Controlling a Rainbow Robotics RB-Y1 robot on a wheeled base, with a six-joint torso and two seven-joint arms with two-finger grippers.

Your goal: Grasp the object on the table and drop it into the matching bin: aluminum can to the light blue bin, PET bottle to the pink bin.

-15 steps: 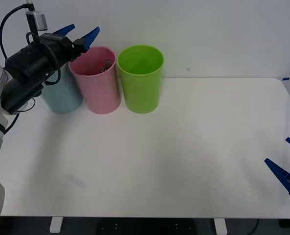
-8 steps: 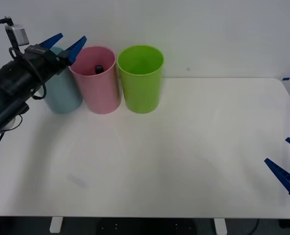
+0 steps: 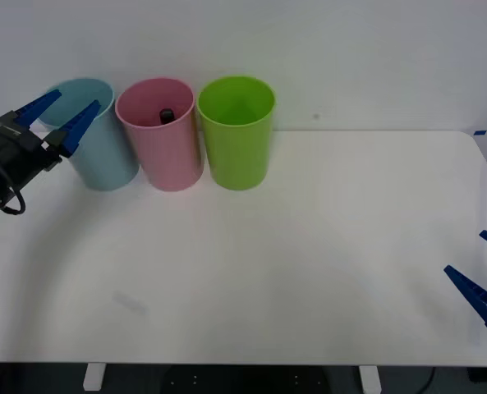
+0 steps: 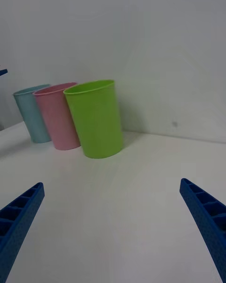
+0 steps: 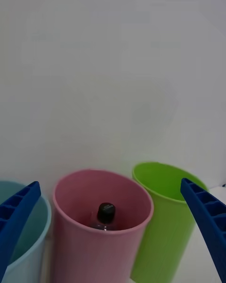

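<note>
The PET bottle (image 3: 167, 116) stands inside the pink bin (image 3: 163, 152), its black cap (image 5: 106, 212) showing below the rim. The light blue bin (image 3: 102, 156) stands to the pink bin's left. My left gripper (image 3: 60, 117) is open and holds nothing, hovering in front of the light blue bin at the table's far left. In the left wrist view the pink bin (image 5: 80, 245) sits between my blue fingers (image 5: 19, 217). My right gripper (image 3: 485, 275) hovers open above the table's right front edge, far from the bins.
A green bin (image 3: 237, 139) stands right of the pink bin, all in a row along the back of the white table (image 3: 309, 246) against a white wall. In the right wrist view the green bin (image 4: 95, 120) is the closest of the row.
My left gripper has pulled back leftward and downward from above the pink bin's rim to in front of the light blue bin. The bottle, tumbling in the bin a second ago, now rests inside. The right arm stayed still.
</note>
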